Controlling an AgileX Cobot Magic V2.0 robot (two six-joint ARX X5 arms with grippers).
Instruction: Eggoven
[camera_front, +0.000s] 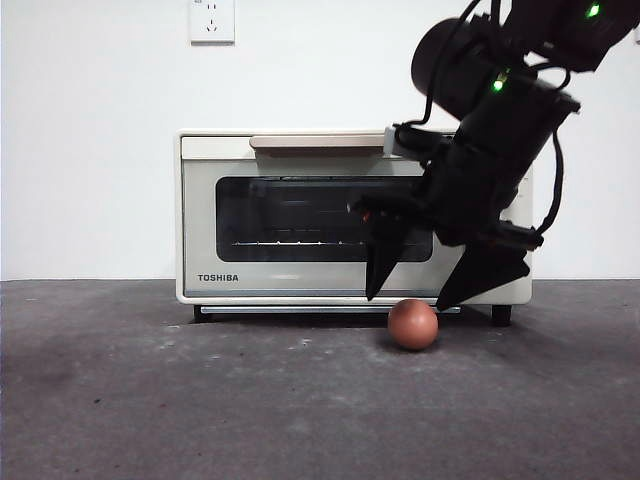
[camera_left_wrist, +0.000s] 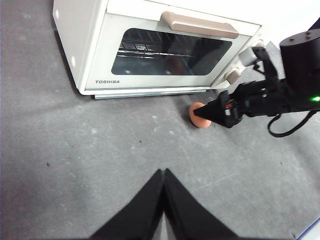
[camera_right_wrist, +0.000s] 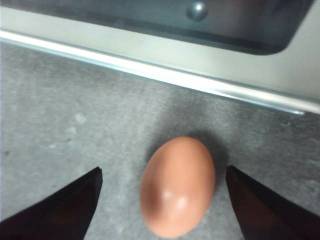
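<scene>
In the front view, the egg (camera_front: 413, 324) is seen lying on the grey table (camera_front: 150, 400), just before the shut door of the TOSHIBA toaster oven (camera_front: 300, 215), and the right gripper (camera_front: 447, 289) is poised above it with jaws spread.

In the left wrist view, the left gripper (camera_left_wrist: 163, 176) is shown pressed together, well apart from the egg (camera_left_wrist: 199, 115).

In the right wrist view, the egg (camera_right_wrist: 177, 186) is framed between the spread jaws, untouched. Nothing appears done: grasping, door opening and loading are judged left.
</scene>
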